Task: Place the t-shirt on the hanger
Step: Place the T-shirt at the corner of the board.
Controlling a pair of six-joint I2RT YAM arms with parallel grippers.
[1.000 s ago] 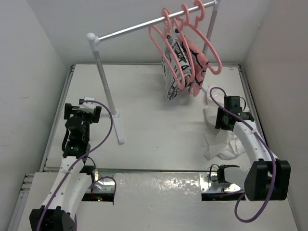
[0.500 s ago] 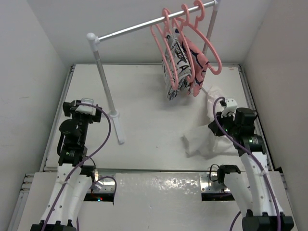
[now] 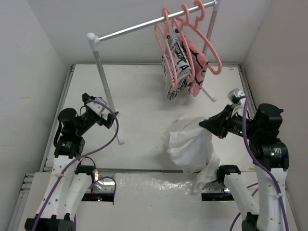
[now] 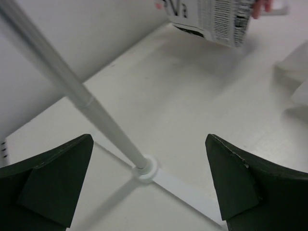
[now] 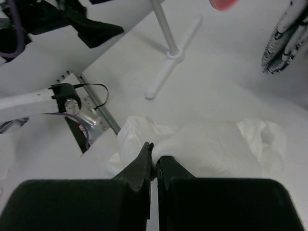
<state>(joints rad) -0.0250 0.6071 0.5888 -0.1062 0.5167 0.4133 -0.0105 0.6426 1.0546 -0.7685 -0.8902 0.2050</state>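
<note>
**Fig. — White t-shirt pinched by one fold, with the hanger on the rail above**

The t-shirt hangs in a loose bunch from the right fingers, which are pressed together on a single ridge of cloth near the top of the bundle. Its lower folds trail toward the near edge of the counter; whether they touch it cannot be told. The left fingers stand wide apart and hold nothing. They face the post and foot of the rail, well apart from the shirt.

The hanger hangs by its hook on the rail, beside others like it. Those carry a patterned garment and a pink garment.

**Handling.** The cloth looks light, thin and wholly limp. It sags into deep creases, keeps no shape of its own, and is likely to drag and twist when moved. It is not fragile, but a pinch on one fold may slip, or may gather several layers at once. Collar, sleeves and hem cannot be made out in the crumple.

**Where to hold.** The best grips are probably at the neck opening or along a shoulder seam, one per arm, so that the neck spreads wide enough to take a hanger shoulder. A grip in mid-body would probably leave that opening closed. The plastic hanger is stiff and hangs free, so it is likely to swing if nudged.
</note>
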